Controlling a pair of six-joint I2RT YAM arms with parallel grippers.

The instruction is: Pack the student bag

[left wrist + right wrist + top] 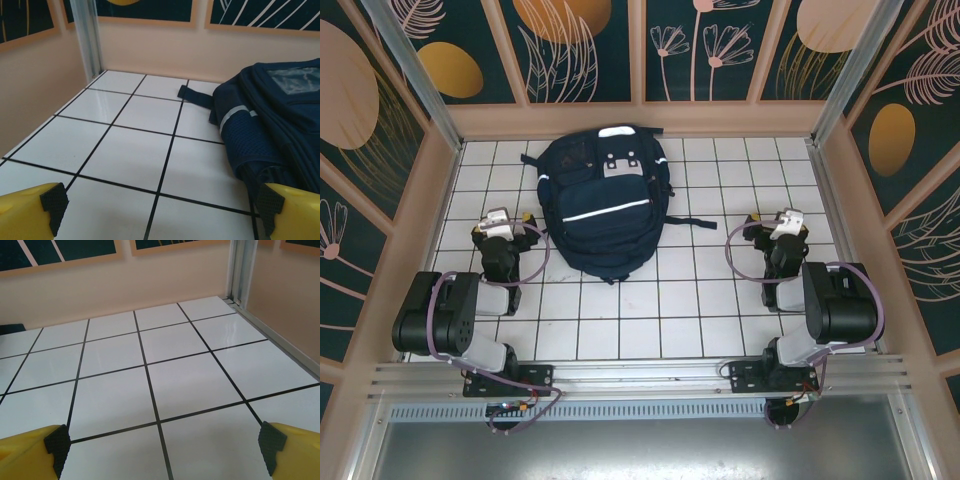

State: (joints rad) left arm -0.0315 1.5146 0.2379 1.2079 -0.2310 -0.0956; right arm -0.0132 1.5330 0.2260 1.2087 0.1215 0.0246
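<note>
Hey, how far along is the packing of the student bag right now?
Barely begun, by the look of it. Done: nothing I can confirm; the student bag lies flat on the table, and its contents are hidden. In hand: nothing; the left pincer and the right pincer are both open and holding nothing. Left: probably the whole job, starting with reaching for the bag.

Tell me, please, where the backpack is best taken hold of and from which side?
Probably its bulging left side wall, by the white stripe. The backpack lies flat, front up, and that soft edge rises right beside the open left tool, so come in from the left.
</note>
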